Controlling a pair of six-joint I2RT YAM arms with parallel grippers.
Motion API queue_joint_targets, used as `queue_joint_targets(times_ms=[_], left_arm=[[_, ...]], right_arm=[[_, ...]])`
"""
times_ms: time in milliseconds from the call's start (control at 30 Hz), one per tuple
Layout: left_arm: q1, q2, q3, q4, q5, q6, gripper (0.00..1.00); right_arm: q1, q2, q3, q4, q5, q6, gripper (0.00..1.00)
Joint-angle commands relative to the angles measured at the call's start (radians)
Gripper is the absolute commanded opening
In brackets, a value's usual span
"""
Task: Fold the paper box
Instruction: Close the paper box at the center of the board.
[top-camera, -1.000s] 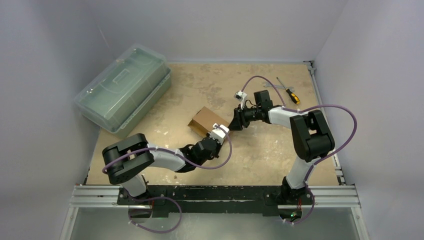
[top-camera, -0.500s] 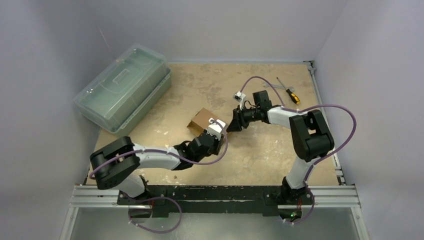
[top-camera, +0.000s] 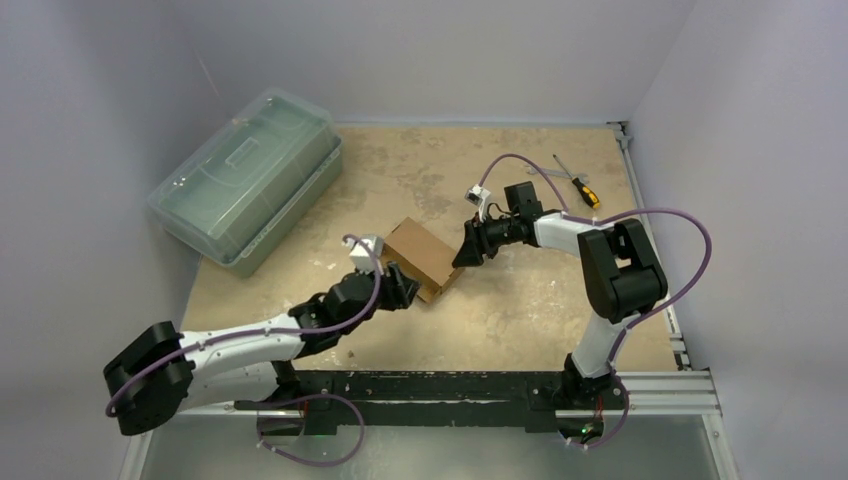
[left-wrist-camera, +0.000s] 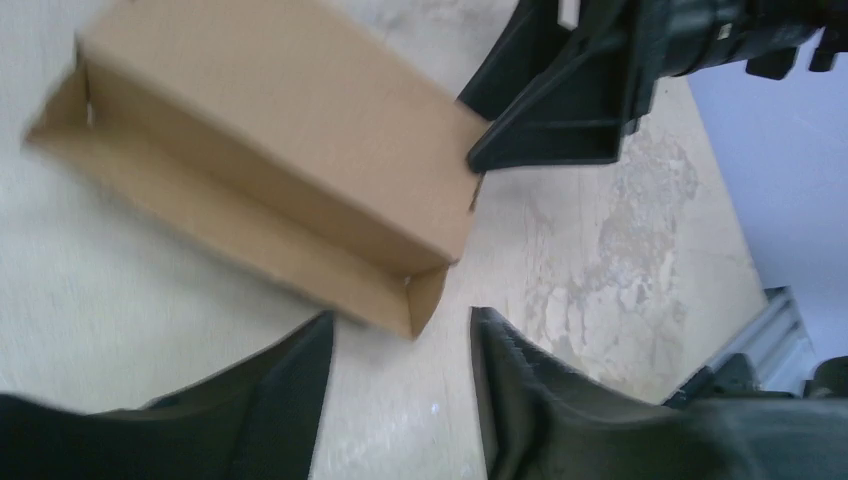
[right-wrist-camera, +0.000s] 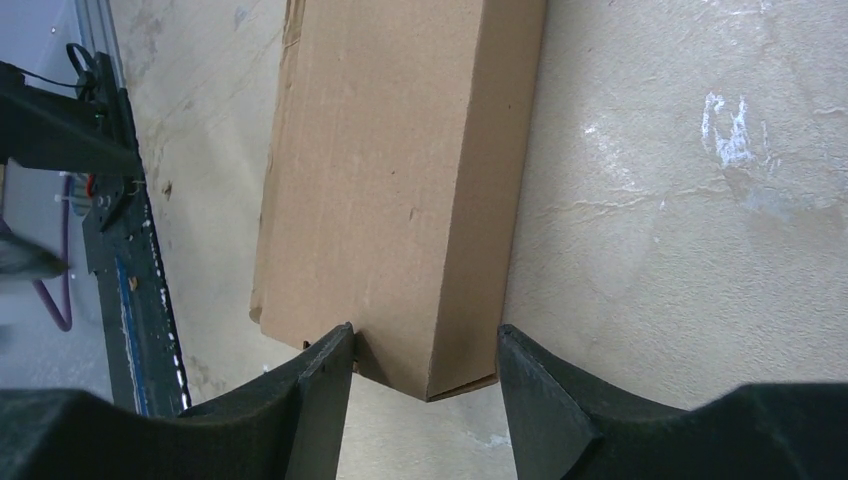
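Here, you have the paper box (top-camera: 425, 258) lying flat on the table (top-camera: 520, 310), with the green plastic case (top-camera: 250, 180) well apart from it to the far left and a screwdriver (top-camera: 578, 182) well off its far right; only the top view shows those two. The left gripper (top-camera: 402, 284) sits just beside the box's near end. Its wrist view, slightly blurred, shows the fingers (left-wrist-camera: 290, 385) spread with a box corner just ahead of the gap, and the box's open, trough-like side (left-wrist-camera: 250, 215). The right gripper (top-camera: 462, 258) meets the box's right end. Its wrist view shows a plain closed face (right-wrist-camera: 400, 180) with the end between parted fingers (right-wrist-camera: 325, 385). You cannot tell whether they press it.
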Motion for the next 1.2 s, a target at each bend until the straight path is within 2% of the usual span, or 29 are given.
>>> queue_joint_targets(times_ms=[0,67,200,267,400,600,733,800,933,1033,1167], left_arm=[[0.029,-0.073,-0.223,0.126,0.068,-0.32,0.41],[0.034,-0.072,-0.284,0.163,0.065,-0.368,0.21],[0.036,-0.003,-0.275,0.163,0.072,-0.411,0.0],[0.036,0.052,-0.254,0.185,0.096,-0.443,0.0],[0.035,0.202,-0.239,0.343,0.169,-0.552,0.0],[0.036,0.418,-0.111,0.365,0.239,-0.721,0.0],[0.035,0.501,-0.028,0.466,0.278,-0.813,0.0],[0.044,0.52,0.057,0.401,0.287,-0.814,0.0],[0.081,0.542,0.226,0.135,0.256,-0.753,0.0],[0.102,0.554,0.279,0.064,0.239,-0.684,0.0],[0.113,0.556,0.305,0.034,0.307,-0.583,0.0]], right_arm=[[0.007,0.015,0.028,-0.025,0.002,-0.026,0.58],[0.007,0.014,0.029,-0.026,0.003,-0.027,0.57],[0.007,0.015,0.03,-0.027,0.005,-0.028,0.58],[0.006,0.016,0.03,-0.027,0.005,-0.029,0.57],[0.007,0.016,0.029,-0.026,0.006,-0.026,0.57],[0.006,0.022,0.027,-0.022,0.004,-0.022,0.57],[0.009,0.021,0.027,-0.025,0.006,-0.025,0.57],[0.009,0.02,0.027,-0.025,0.008,-0.024,0.57],[0.012,0.019,0.029,-0.033,0.007,-0.029,0.57],[0.012,0.012,0.032,-0.036,0.008,-0.033,0.57],[0.011,0.01,0.035,-0.045,0.012,-0.039,0.57]])
